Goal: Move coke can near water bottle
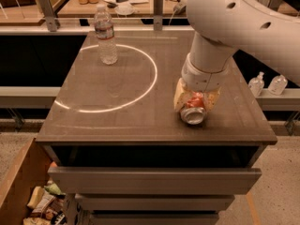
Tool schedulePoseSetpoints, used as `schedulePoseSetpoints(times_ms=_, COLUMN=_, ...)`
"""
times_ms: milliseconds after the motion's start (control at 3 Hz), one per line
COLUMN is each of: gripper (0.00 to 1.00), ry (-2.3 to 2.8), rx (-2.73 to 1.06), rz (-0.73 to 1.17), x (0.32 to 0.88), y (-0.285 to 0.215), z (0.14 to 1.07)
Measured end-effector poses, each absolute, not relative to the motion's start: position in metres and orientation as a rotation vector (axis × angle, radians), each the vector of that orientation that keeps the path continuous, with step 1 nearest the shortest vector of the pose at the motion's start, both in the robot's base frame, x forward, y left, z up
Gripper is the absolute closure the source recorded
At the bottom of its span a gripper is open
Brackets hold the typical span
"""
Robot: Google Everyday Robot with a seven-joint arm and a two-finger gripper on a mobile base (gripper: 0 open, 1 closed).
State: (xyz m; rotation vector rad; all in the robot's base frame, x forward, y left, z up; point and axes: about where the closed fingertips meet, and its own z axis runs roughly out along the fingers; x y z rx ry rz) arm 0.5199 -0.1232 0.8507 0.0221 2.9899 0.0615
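Observation:
The coke can (193, 110) lies on its side at the right front of the dark table top (117, 111), with its silver end turned toward the front edge. My gripper (196, 99) has come down over it from above. Its pale yellow fingers (178, 97) flank the can on the left and right sides, still closing on it. The can rests on the table. The water bottle (106, 34) stands upright at the back left of the table, far from the can, on the rim of a white ring of light (140, 90).
Two small clear pump bottles (257, 84) stand on a ledge to the right of the table. A rail with posts (46, 4) and a cluttered bench lie behind. Drawers (154, 179) sit below the top. An open box of packets (42, 201) sits on the floor at the left.

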Motion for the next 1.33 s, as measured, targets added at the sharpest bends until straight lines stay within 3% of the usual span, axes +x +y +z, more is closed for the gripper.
schedulePoseSetpoints(times_ms=667, gripper=1.00, ry=2.951, rx=-0.036, rz=0.131, x=0.522, y=-0.113, z=0.858)
schedulePoseSetpoints(times_ms=1333, gripper=1.00, ry=2.745, rx=-0.308, rz=0.389, x=0.558, y=-0.034, z=0.912)
